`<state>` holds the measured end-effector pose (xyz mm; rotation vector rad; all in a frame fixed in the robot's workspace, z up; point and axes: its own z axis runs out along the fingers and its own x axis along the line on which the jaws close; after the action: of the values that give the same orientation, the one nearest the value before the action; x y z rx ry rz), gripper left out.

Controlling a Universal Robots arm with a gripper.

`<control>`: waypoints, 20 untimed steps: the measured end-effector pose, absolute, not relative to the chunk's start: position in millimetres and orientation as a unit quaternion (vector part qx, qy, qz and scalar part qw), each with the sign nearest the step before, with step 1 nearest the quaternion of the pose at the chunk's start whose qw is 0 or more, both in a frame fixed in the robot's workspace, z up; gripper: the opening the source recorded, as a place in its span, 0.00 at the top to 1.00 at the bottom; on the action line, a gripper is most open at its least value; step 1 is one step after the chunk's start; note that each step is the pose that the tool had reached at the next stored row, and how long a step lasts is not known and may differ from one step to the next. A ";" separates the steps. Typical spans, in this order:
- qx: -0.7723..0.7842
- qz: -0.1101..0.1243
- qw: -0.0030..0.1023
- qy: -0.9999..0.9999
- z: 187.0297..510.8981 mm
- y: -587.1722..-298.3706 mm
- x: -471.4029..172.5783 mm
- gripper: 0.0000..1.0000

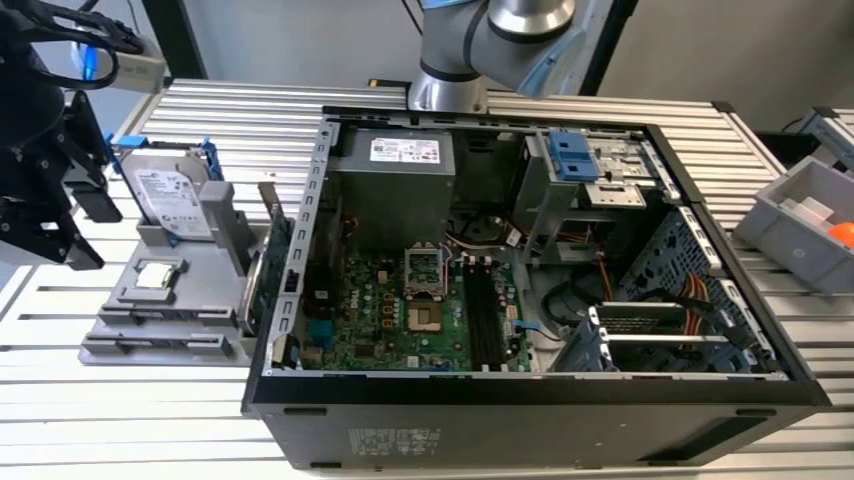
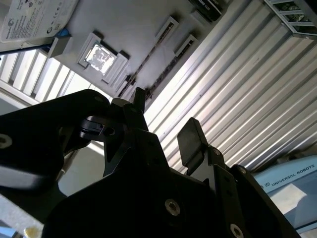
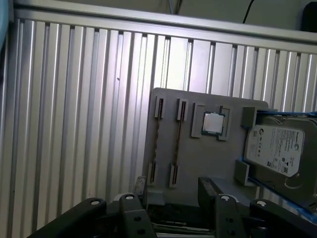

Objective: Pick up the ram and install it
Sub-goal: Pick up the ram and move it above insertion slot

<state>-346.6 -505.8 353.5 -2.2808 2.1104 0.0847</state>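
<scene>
The gripper is spread and empty, poised over the grey holder. The ram apparently stands on edge in the holder's slots, ungrasped. Pick-up and installation are both outstanding.

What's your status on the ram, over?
Hand open, empty, near the parts tray. Ram on edge in its tray slot, not gripped. Nothing between hand and ram.
</scene>
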 end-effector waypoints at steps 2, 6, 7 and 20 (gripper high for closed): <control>-0.734 0.027 0.017 0.679 352.7 -505.8 -346.6 0.00; -0.734 0.027 0.017 0.679 351.0 -505.8 -346.6 0.00; -0.734 0.027 0.017 0.679 350.6 -505.8 -346.6 0.00; -0.734 0.027 0.017 0.679 345.2 -505.8 -346.6 0.00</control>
<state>-346.6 -505.8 345.2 -2.2809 2.1104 0.0847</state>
